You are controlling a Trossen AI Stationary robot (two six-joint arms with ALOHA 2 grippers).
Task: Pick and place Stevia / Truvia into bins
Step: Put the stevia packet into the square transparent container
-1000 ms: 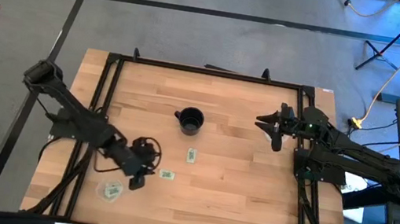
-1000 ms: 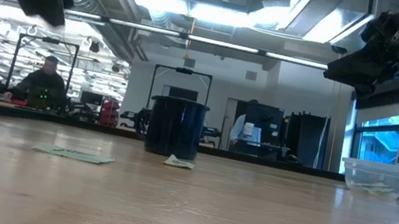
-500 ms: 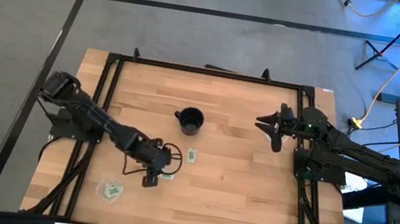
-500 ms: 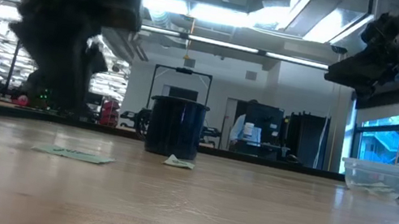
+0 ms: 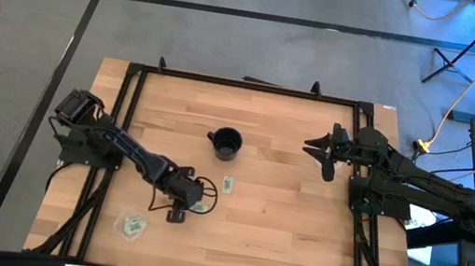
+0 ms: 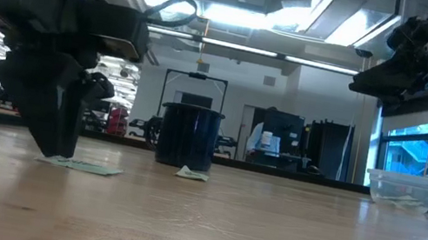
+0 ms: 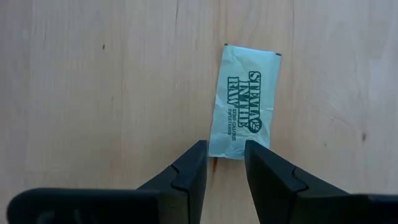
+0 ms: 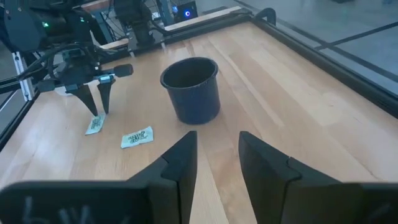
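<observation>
The left gripper point(image 5: 177, 207) has come down, over the past second, onto a Stevia packet point(image 7: 242, 102) lying flat in front of the black cup point(image 5: 227, 143), on the side toward the camera in the low view. Half a second ago it was still above the wood; now its dark fingers point(image 6: 54, 123) point steeply down with their tips at the packet's short edge, set narrowly apart and straddling that edge without yet closing on the paper. A second packet point(image 5: 227, 184) lies between the first one and the cup, just beside the cup's near side. The near-left bin, well apart from the cup, holds at least one packet, and in the low view a clear bin point(image 6: 400, 190) with paper inside stands far off to the cup's right. The right gripper point(image 5: 318, 146) has not moved: it hangs above the surface level with the cup, well apart from it toward the right edge, its fingers point(image 8: 180, 163) narrowly parted and holding nothing.
</observation>
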